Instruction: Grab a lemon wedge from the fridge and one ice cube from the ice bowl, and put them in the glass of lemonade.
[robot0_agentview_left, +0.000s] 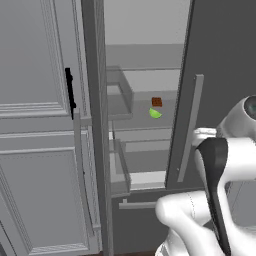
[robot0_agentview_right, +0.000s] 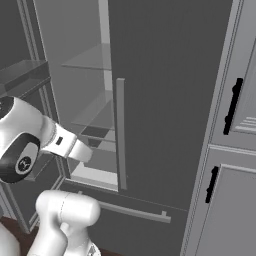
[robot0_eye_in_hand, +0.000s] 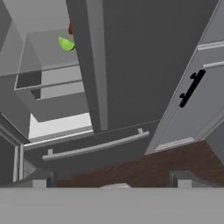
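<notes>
The fridge (robot0_agentview_left: 220, 75) stands with one door swung open and the other shut. On a pale shelf (robot0_agentview_left: 165, 117) inside lies the lemon wedge (robot0_agentview_left: 155, 113), yellow-green, close to the shelf's right edge where the shut door begins, with a small brown cube (robot0_agentview_left: 156, 102) just behind it. In the hand view the wedge (robot0_eye_in_hand: 66, 44) sits near the top left, well apart from the gripper (robot0_eye_in_hand: 111, 181), whose two dark fingertips (robot0_eye_in_hand: 40, 179) rise far apart at the bottom, high above the brown floor (robot0_eye_in_hand: 175, 164), level with the shut door's handle. The jaws are spread wide and hold nothing
</notes>
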